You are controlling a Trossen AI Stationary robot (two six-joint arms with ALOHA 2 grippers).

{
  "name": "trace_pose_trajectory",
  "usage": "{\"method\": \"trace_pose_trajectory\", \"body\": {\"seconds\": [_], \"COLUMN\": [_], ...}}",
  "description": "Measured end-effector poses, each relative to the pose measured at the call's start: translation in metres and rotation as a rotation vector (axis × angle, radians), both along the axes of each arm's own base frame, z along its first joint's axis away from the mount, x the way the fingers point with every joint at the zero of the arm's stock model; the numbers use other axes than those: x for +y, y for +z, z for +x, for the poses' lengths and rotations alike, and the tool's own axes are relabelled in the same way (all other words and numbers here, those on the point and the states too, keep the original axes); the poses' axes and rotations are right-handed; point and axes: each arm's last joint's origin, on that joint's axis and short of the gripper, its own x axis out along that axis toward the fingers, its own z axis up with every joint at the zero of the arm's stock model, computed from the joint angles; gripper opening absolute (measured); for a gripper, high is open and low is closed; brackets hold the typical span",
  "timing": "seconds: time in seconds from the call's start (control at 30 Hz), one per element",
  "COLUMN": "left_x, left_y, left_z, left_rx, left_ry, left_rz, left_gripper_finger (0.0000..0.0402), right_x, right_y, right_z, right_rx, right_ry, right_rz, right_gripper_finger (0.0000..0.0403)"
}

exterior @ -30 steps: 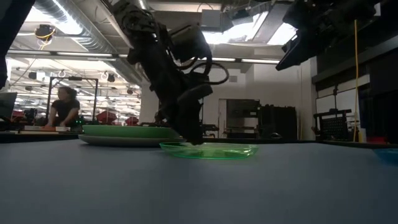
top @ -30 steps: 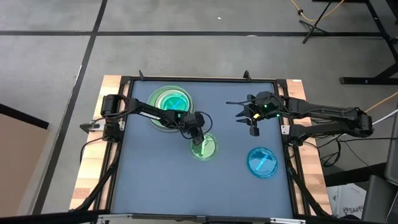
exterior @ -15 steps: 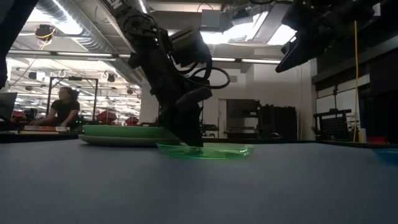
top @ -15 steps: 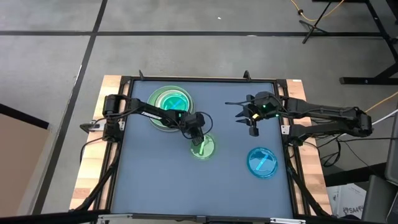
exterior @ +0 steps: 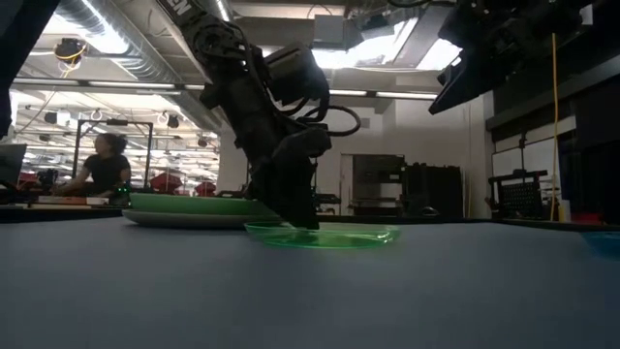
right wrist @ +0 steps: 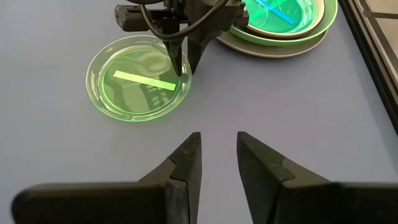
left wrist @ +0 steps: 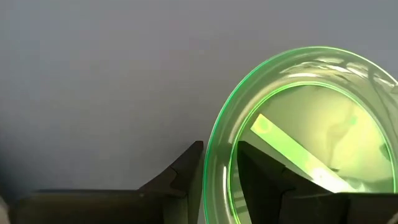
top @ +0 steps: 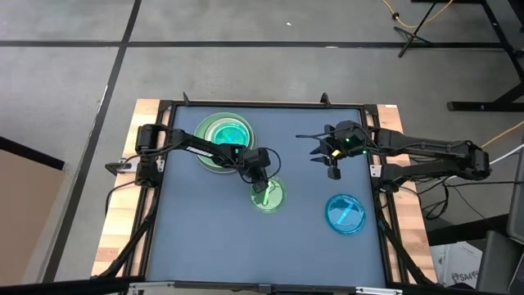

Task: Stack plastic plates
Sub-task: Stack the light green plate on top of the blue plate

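A small translucent green plate [top: 268, 194] lies flat on the table's middle, also in the low view [exterior: 322, 235]. My left gripper [top: 260, 182] stands at its far-left rim, part open. A stack of plates [top: 225, 141], with a large grey plate at the bottom, a light green one above it and translucent ones on top, sits at the far left. A small cyan plate [top: 345, 214] rests flat at the near right. My right gripper [top: 332, 168] hovers open above the table, right of the green plate and touching nothing. My left gripper straddles the green plate's rim [left wrist: 214, 168], one finger [left wrist: 186, 171] outside the plate and the other [left wrist: 261, 177] inside it. The fingers come from above, pointing down, as the right wrist view shows [right wrist: 180, 62]. The plate's base lies on the table.
The table has a raised dark frame [top: 262, 104] around its grey surface. Bare surface lies along the near edge [top: 246, 246] and between the green plate and the cyan plate. A person [exterior: 102, 165] sits in the room beyond the table's far left.
The small green plate has stayed about where it was with my left gripper at its rim. My right gripper has kept still.
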Motion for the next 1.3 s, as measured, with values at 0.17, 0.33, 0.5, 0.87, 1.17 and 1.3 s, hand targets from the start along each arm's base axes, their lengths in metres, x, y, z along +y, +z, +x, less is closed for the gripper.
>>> {"method": "trace_pose_trajectory", "body": {"seconds": [0.17,0.33,0.5,0.87,1.17,1.3], "left_x": [-0.0002,-0.0004,-0.0004,-0.0004,-0.0014,-0.0013], "left_y": [-0.0002,-0.0002,-0.0002,-0.0007,-0.0008,-0.0007], "left_z": [0.0000,-0.0001,-0.0001,-0.0004,-0.0003,-0.0003], "left_rx": [0.000,0.001,0.001,0.005,0.004,0.004], "left_ry": [-0.004,-0.004,-0.004,-0.004,-0.009,-0.008], "left_rz": [-0.006,-0.006,-0.006,-0.007,-0.012,-0.010], "left_gripper_finger": [0.0092,0.0092,0.0092,0.0038,0.0003,0.0002], "right_x": [0.0000,0.0000,0.0000,0.0000,0.0000,0.0000], "right_y": [0.0000,0.0000,0.0000,0.0000,0.0000,0.0000], "right_z": [0.0000,0.0000,0.0000,0.0000,0.0000,0.0000], "right_rx": [0.000,0.000,0.000,0.000,0.000,0.000], "right_ry": [0.000,0.000,0.000,0.000,0.000,0.000], "right_rz": [0.000,0.000,0.000,0.000,0.000,0.000], "right_gripper_finger": [0.0095,0.0095,0.0095,0.0095,0.0095,0.0095]}}
